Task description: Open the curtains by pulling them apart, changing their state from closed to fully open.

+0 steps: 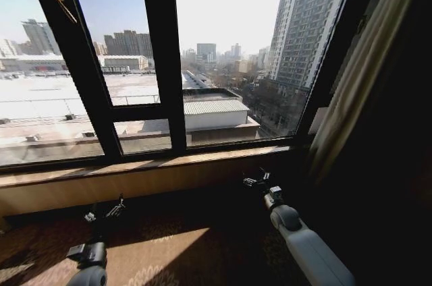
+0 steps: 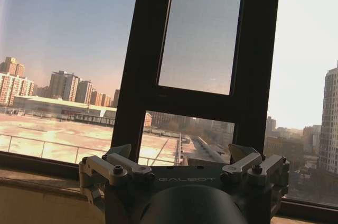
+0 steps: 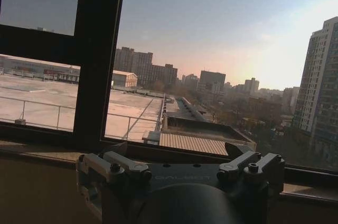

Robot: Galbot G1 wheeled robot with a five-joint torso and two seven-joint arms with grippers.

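Window glass fully bare, city beyond. Head view: curtains [image 1: 351, 90] bunched well right of and above the right gripper [image 1: 256, 179]; left gripper [image 1: 104, 213] low by the sill [image 1: 169, 162]. Left wrist view: left gripper [image 2: 182, 155] fingers spread, empty. Right wrist view: right gripper [image 3: 179, 155] spread, empty. Risk: raising either arm could strike the window frame [image 1: 162, 56].

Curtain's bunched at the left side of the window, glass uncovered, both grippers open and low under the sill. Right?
Not quite: the head view shows the curtain gathered at the right side of the window. The rest holds: glass uncovered, left gripper and right gripper open, low under the sill.
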